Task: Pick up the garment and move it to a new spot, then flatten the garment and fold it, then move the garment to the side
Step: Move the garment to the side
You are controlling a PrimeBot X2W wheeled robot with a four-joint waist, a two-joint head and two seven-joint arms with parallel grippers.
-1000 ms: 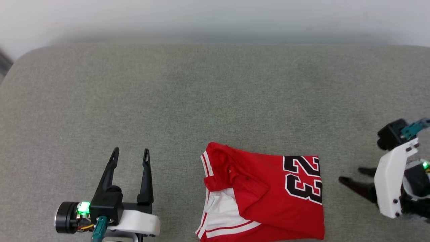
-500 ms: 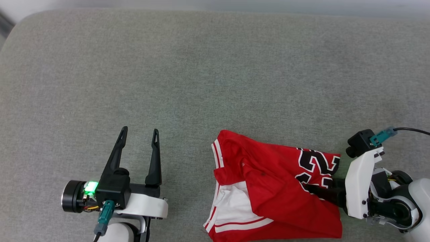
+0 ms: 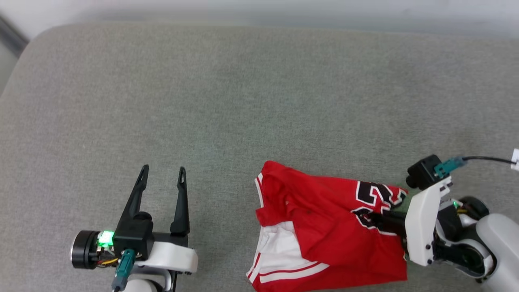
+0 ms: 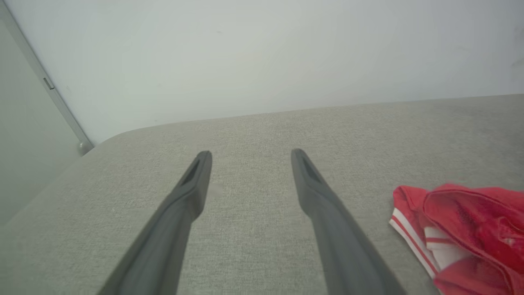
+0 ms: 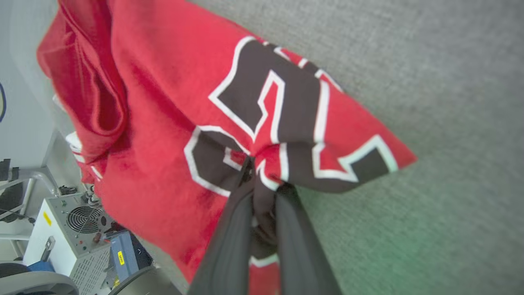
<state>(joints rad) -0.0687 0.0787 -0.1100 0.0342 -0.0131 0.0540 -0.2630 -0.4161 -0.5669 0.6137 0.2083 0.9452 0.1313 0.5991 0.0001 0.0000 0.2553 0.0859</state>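
Where the grey cushion [image 3: 243, 101] ends at its far edge against a pale wall [image 4: 262, 53], the rest of its woven top runs broad and bare towards the robot. The red T-shirt [image 3: 320, 227] lies on it close to the near edge, right of the middle in the head view, folded roughly and rumpled. The right gripper [image 3: 377, 219] reaches in from the robot's right, and its two dark fingers are pressed together on a bunch of fabric at the shirt's right edge. In the right wrist view that pinched fold sits between the fingertips and the cloth puckers towards it. The left gripper [image 3: 163, 168] is well to the left of the shirt and apart from it, fingers spread wide and pointing away from the robot, with nothing between them. From the left wrist view the shirt shows at the lower right, beyond the right-hand finger. The grip falls inside the black number [image 5: 270, 106] with its white outline. A white sleeve [image 3: 279, 243] shows at the shirt's lower left, and striped trim [image 3: 259, 190] edges its left side. A green light [image 3: 104, 238] glows on the left wrist.
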